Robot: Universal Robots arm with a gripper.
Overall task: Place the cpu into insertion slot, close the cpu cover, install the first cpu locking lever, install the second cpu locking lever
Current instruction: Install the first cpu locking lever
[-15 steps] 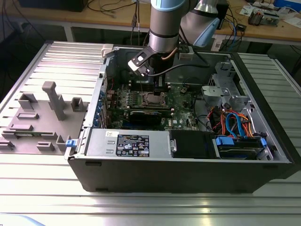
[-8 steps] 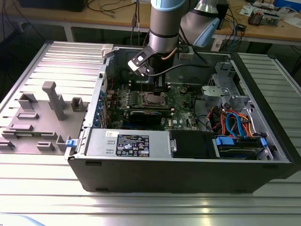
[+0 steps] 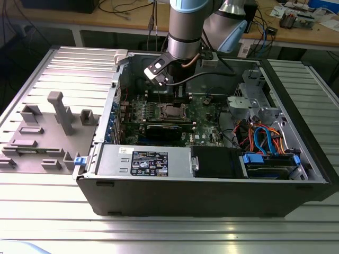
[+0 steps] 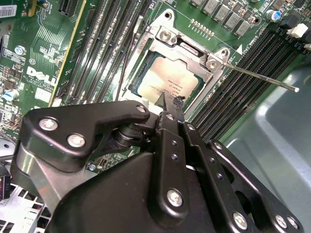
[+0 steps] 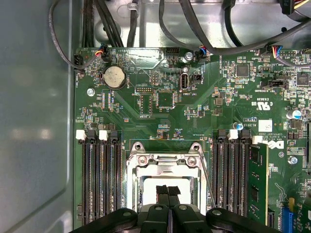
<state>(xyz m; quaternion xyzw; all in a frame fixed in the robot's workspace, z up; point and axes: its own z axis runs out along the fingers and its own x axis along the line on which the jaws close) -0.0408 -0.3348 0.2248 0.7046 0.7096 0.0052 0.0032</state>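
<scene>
We see the cpu lying flat, face up (cpu cover down); the end effector, tips together, hangs nose-down above it.

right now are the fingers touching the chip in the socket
Cannot tell. In the second wrist view the shut fingers end over the chip, yet neither contact nor a gap shows plainly.

The arm reaches steeply down from above, its black claw pointing downward, fingers pressed together.
</scene>
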